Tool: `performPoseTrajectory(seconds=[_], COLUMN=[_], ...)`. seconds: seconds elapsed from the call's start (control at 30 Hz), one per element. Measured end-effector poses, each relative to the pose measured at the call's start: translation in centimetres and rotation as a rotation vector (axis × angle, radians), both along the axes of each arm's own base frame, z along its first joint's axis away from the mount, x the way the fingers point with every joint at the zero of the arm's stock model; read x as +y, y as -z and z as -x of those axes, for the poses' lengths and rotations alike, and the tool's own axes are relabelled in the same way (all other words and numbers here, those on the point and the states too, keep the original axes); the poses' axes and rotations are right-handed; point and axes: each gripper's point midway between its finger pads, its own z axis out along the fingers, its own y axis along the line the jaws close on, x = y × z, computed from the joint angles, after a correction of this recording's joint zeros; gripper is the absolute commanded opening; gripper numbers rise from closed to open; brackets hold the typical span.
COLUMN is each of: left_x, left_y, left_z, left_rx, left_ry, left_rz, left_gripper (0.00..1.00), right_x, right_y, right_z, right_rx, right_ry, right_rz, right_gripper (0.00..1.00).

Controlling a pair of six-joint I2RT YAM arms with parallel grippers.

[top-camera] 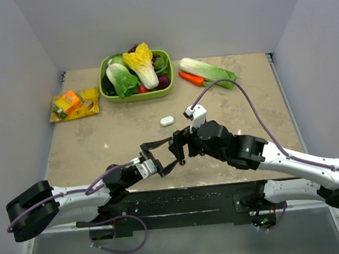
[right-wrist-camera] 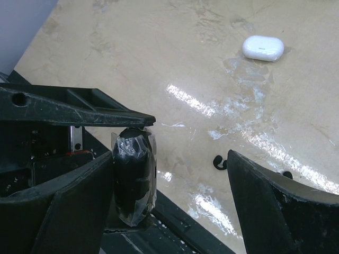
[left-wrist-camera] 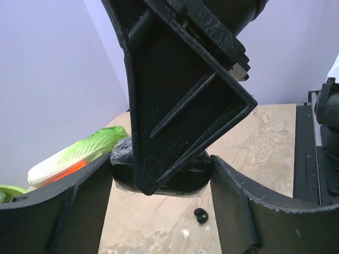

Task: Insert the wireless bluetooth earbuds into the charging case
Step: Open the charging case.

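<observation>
My left gripper (left-wrist-camera: 161, 182) is shut on a black rounded charging case (left-wrist-camera: 183, 180) wrapped in clear film and holds it above the table. My right gripper (right-wrist-camera: 175, 169) is open. Its left finger rests against the case (right-wrist-camera: 132, 180) and its right finger stands well apart. One right finger crosses in front of the case in the left wrist view. The two tiny black earbuds (left-wrist-camera: 201, 214) lie apart from each other on the table below the case; they also show in the right wrist view (right-wrist-camera: 219, 163), partly behind my right finger. Both grippers (top-camera: 175, 151) meet at the table's near middle.
A small white pill-shaped case (top-camera: 166, 120) lies on the table beyond the grippers. A green bowl (top-camera: 109, 94) of toy vegetables stands at the back, with a cabbage and a carrot (top-camera: 190, 77) to its right and an orange packet (top-camera: 74, 104) at the left.
</observation>
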Motion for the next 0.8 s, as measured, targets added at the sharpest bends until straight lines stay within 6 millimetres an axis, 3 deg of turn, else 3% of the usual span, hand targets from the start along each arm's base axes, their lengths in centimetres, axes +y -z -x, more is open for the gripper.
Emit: performPoseTrajectory(seconds=[0.37, 0.8], left_x=[0.2, 0.2], left_y=[-0.1, 0.2], left_z=[-0.3, -0.5], left_rx=[-0.011, -0.002], left_ry=[-0.023, -0.036], left_rz=[-0.001, -0.01], left_gripper=[0.0, 0.0], right_x=[-1.5, -3.2], right_y=[-2.1, -2.3], right_z=[-0.1, -0.7], right_rx=[-0.042, -0.059], right_ry=[0.039, 0.109], right_rz=[-0.048, -0.051], right_gripper=[0.86, 0.85])
